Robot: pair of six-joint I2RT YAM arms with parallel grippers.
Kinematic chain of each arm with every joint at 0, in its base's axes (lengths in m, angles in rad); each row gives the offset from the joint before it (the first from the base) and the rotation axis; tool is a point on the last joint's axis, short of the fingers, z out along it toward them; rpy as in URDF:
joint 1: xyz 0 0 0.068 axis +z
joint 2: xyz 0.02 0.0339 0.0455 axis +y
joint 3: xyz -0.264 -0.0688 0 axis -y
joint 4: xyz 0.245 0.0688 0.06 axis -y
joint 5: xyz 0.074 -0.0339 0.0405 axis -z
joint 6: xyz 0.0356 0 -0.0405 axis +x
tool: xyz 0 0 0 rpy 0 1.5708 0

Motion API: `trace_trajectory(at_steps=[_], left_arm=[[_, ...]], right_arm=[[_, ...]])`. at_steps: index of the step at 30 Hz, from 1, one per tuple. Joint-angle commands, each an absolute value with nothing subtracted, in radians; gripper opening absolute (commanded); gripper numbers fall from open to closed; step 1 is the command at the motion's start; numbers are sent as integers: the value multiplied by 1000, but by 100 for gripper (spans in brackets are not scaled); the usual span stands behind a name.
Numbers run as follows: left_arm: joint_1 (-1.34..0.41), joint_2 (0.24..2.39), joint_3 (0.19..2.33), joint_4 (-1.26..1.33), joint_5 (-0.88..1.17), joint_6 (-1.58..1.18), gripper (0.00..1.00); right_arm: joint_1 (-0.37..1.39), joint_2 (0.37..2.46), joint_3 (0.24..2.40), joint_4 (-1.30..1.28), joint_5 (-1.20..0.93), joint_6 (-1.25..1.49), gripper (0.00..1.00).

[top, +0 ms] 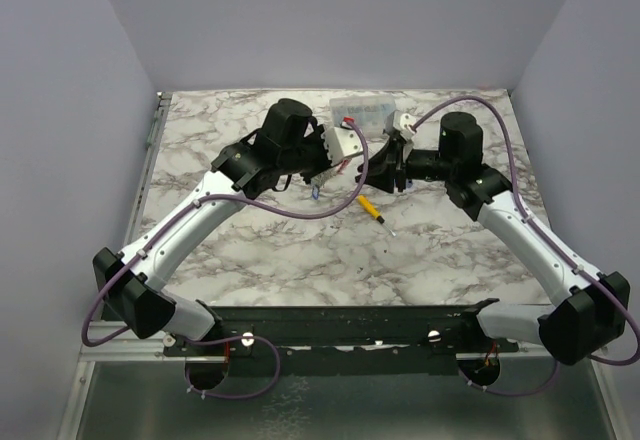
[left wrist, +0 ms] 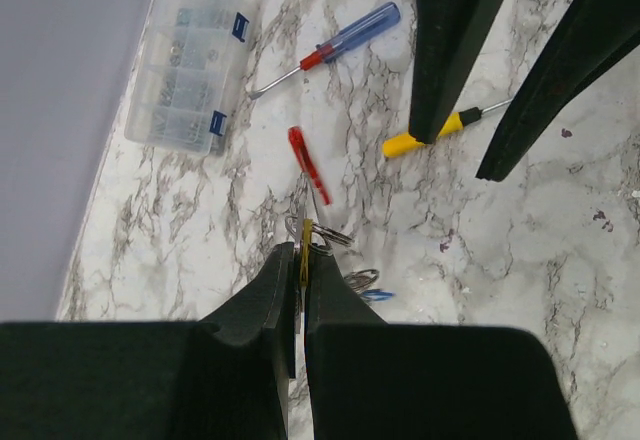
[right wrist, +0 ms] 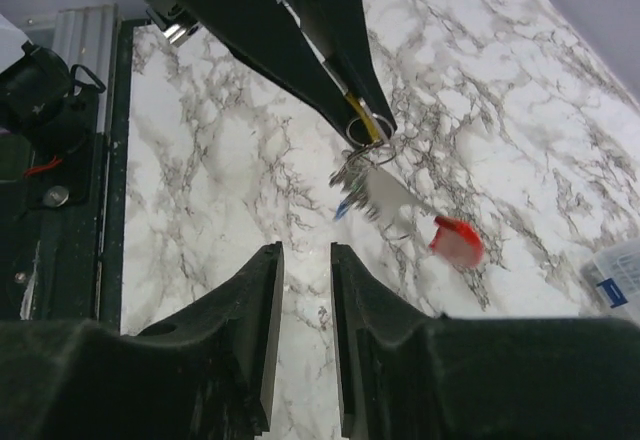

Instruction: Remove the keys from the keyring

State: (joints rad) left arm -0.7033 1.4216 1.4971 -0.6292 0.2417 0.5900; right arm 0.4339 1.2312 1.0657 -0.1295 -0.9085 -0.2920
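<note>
top view: the left pincer (top: 350, 158) and right pincer (top: 390, 158) face each other tip to tip above the marble table (top: 250, 250). what hangs between them is too small to read. a yellow-handled screwdriver (top: 370, 207) lies just below the tips, and a clear parts box (top: 365, 115) lies beyond them.

left wrist view: the left pincer is pinched tight on the yellow key (left wrist: 304, 245). the keyring (left wrist: 335, 237) sits right at its tips and the red strap (left wrist: 308, 163) runs out ahead. a blue key (left wrist: 378, 296) shows just right of the fingers; i cannot tell whether it hangs or lies on the table. a red-and-blue screwdriver (left wrist: 335, 45) lies farther ahead.

right wrist view: the right pincer is narrowly parted and empty. the bunch dangles ahead of it, apart from its fingers (right wrist: 262, 300).

no key looks free of the ring yet, so the whole job seems left. the left fingers crowd the ring, leaving the right little room to catch it.
</note>
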Motion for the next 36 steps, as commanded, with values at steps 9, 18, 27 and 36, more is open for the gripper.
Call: trace_trajectory(at_steps=[9,18,27,36], left_arm=[[-731,1401,1519,-574,281,621,0],[-756,1405,1519,-560,280,612,0],[-765,1403,1516,-556,284,621,0],[-782,1390,1500,-557,301,648,0]], right_arm=[[440,1311,1170,-82,-969,29,37],[449,1347,1177,-54,-935,111,38],[449,1367,1182,-26,-910,137,40],[449,1376,1199,-32,-871,158,41]])
